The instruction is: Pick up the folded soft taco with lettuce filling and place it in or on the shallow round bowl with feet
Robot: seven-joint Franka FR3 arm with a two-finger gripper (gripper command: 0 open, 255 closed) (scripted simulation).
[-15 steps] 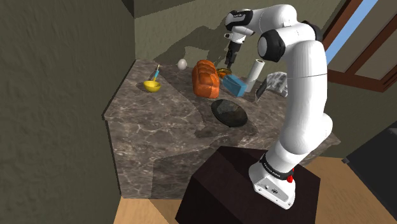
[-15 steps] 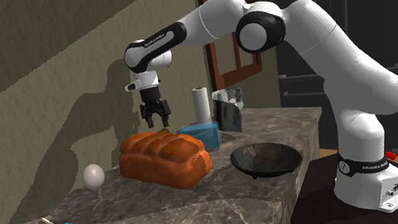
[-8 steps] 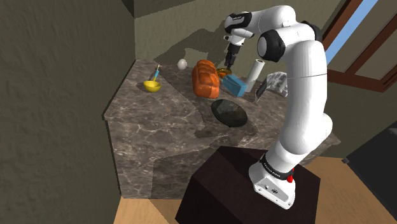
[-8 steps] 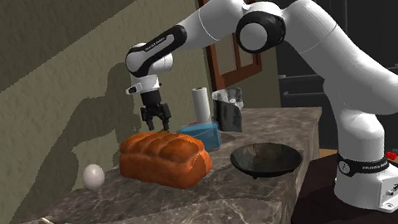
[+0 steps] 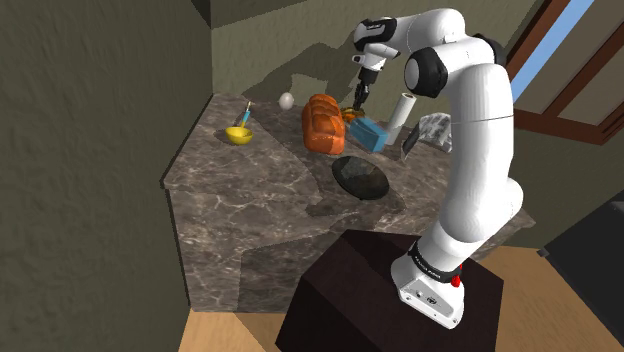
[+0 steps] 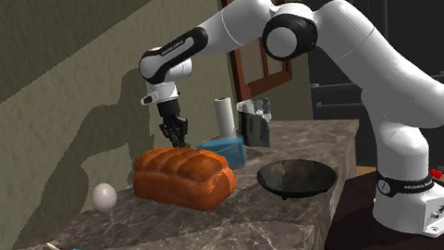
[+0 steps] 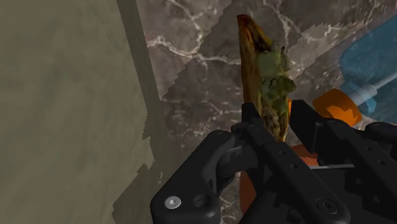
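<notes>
The claw (image 7: 275,122) pinches the taco (image 7: 261,70) tight between its two fingers, low over the table (image 7: 191,70). The bread (image 6: 184,177) sits just beside the claw. The dark round bowl (image 6: 295,177) sits farther away from the claw.

No readable text, label, brand, number or sign on counter, wall or objects. Small dark marking on arm's white base (image 6: 406,184) and another on white link near wrist (image 6: 173,49), both too small to make out.
</notes>
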